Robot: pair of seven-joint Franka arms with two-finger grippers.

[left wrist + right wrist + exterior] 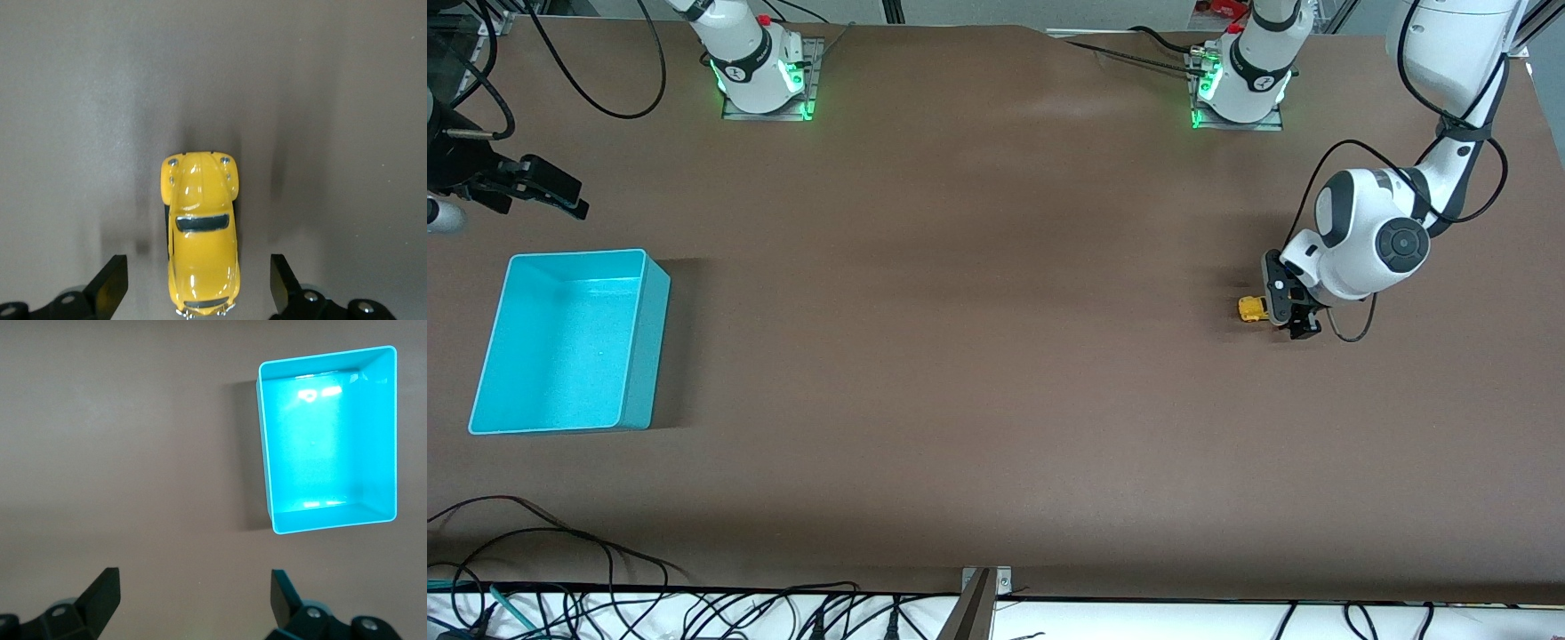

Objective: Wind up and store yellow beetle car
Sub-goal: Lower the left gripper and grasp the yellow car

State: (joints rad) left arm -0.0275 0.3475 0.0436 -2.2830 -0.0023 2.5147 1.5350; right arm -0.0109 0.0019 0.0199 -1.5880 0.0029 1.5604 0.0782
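Front view: yellow beetle car point(1253, 308) sits on the brown counter point(978, 356) toward the left arm's end, wheels down. Left gripper point(1294, 311) is low at the car, covering the end of it nearer the arm; the other end pokes out toward the middle of the counter.

Left wrist view: car point(200, 230) lies lengthwise in the gap between the two fingers point(110, 287), roughly centred. Jaws spread wide, bare counter showing on both sides of the body, so no contact on either flank. Only the rear half of the car is level with the fingertips; bonnet sticks out past them. Can't tell from this angle how close the fingertips are to the counter surface.

Right gripper point(543, 191) waits in the air over the counter edge at the right arm's end, just farther from the front camera than the cyan bin point(569, 342). Right wrist view shows its fingers point(100, 593) spread wide, nothing between them, bin point(327, 440) in sight with its interior bare.

Room: bin sits close to the counter edge at the right arm's end, open top, long side running toward the front camera. Car and bin are well apart, with a broad stretch of bare counter between them. Car has open surface on every side; the counter edge at the left arm's end is some way off. Cables point(560, 569) lie along the edge nearest the front camera, clear of both items.
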